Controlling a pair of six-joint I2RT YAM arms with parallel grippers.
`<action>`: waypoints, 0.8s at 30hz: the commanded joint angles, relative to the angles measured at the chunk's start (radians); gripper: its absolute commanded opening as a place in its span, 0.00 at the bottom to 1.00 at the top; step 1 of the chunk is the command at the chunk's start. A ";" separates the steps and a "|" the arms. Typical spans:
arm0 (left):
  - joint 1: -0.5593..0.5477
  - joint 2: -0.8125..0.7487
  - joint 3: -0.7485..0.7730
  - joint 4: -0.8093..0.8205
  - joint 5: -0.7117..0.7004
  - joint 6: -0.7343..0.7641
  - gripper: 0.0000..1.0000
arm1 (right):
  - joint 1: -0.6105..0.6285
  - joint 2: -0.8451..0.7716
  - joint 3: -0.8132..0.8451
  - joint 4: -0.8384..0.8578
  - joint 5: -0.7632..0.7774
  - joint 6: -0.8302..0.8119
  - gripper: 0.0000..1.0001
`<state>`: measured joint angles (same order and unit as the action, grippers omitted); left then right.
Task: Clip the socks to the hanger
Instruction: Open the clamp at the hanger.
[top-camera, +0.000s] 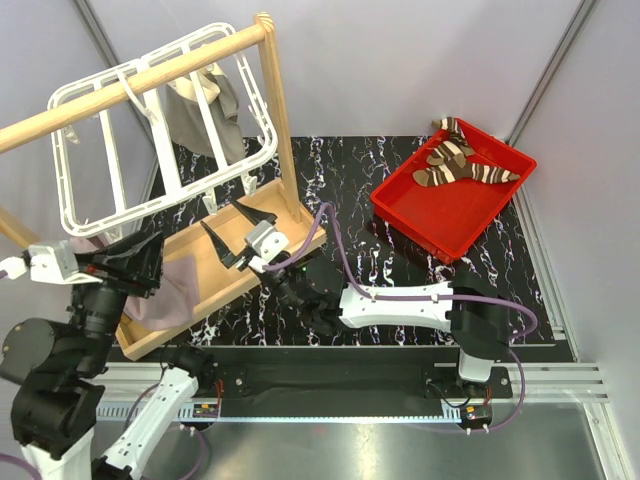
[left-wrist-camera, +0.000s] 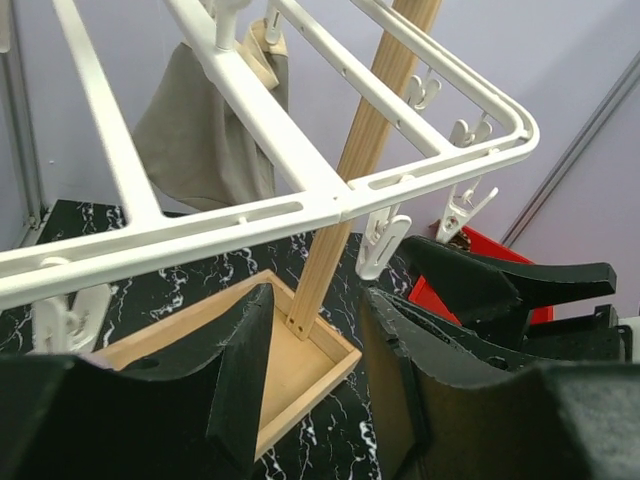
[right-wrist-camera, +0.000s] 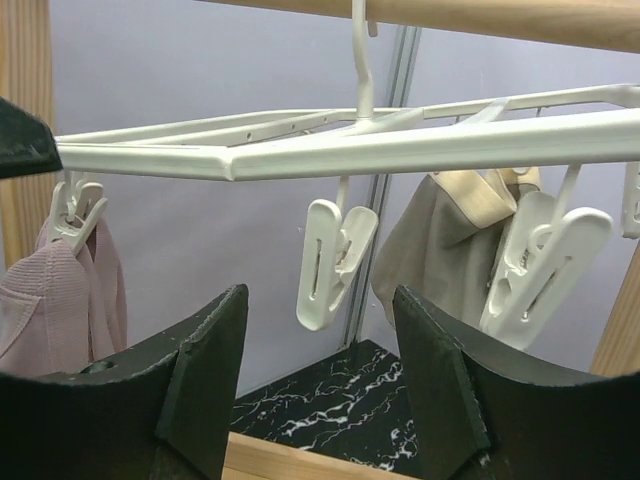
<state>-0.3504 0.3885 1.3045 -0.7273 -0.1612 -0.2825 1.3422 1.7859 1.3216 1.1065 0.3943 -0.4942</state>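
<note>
While both arms sit under the hanger (top-camera: 160, 130), left gripper (left-wrist-camera: 315, 315) and right gripper (right-wrist-camera: 320, 300) stand parted, grasping nothing. One clip (right-wrist-camera: 330, 262) hangs just above the right gripper. The socks (top-camera: 462, 160) lie in a red tray (top-camera: 450, 222), well off to its right.

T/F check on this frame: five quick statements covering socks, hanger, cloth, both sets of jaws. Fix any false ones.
1. Both socks lie in the red tray. True.
2. The left jaws grip a sock. False: they stand open and empty near the hanger.
3. A grey-beige cloth hangs clipped to the hanger. True.
4. The hanger lies flat on the table. False: it hangs by its hook from the wooden rail.
5. The right jaws are open and hold nothing. True.
</note>
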 joint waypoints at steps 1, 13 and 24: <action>0.042 0.009 -0.060 0.077 0.132 -0.030 0.44 | 0.005 -0.078 -0.015 -0.003 0.051 -0.007 0.66; -0.002 0.133 -0.034 0.035 0.184 0.005 0.47 | -0.002 -0.174 -0.137 -0.028 -0.084 0.042 0.70; -0.002 0.056 -0.065 -0.046 0.077 0.049 0.48 | -0.006 -0.004 -0.056 0.171 -0.072 -0.020 0.61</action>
<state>-0.3496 0.4679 1.2369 -0.7662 -0.0418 -0.2638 1.3399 1.7584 1.1950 1.1370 0.3122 -0.4824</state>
